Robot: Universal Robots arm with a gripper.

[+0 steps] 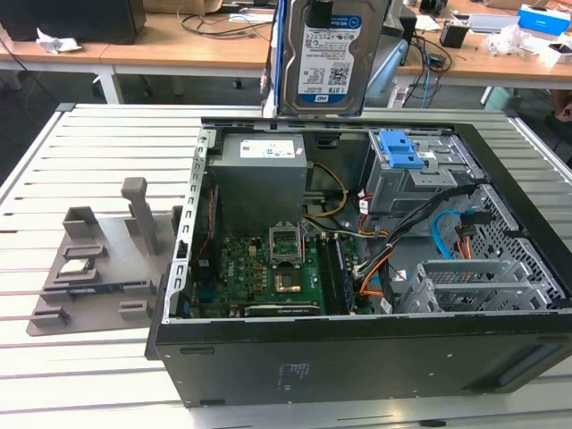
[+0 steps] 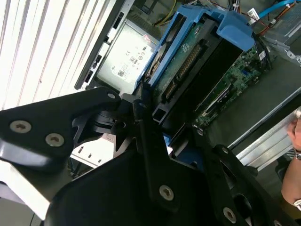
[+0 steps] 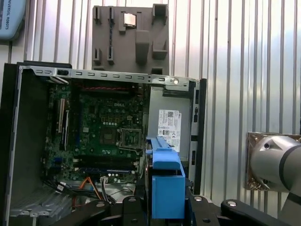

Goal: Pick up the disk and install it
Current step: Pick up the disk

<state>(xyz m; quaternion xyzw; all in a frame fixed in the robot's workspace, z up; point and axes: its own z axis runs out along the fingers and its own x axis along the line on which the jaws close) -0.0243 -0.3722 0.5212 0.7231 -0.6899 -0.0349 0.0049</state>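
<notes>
On the exterior view's left a grey holder tray (image 1: 94,259) lies on the slatted counter (image 1: 54,375), just beside the open computer case (image 1: 357,357). Above the middle of the case the disk (image 1: 329,63) hangs in the air, its label toward the camera. In the second wrist view the jaws are clamped on its blue bracket (image 2: 233,28). Toward the exterior view's right the drive cage (image 1: 418,165) sits inside the case, with loose cables (image 1: 438,234) near it. For this carry, I judge the disk should be held square in the grip — and clear of those cables and the case wall.
</notes>
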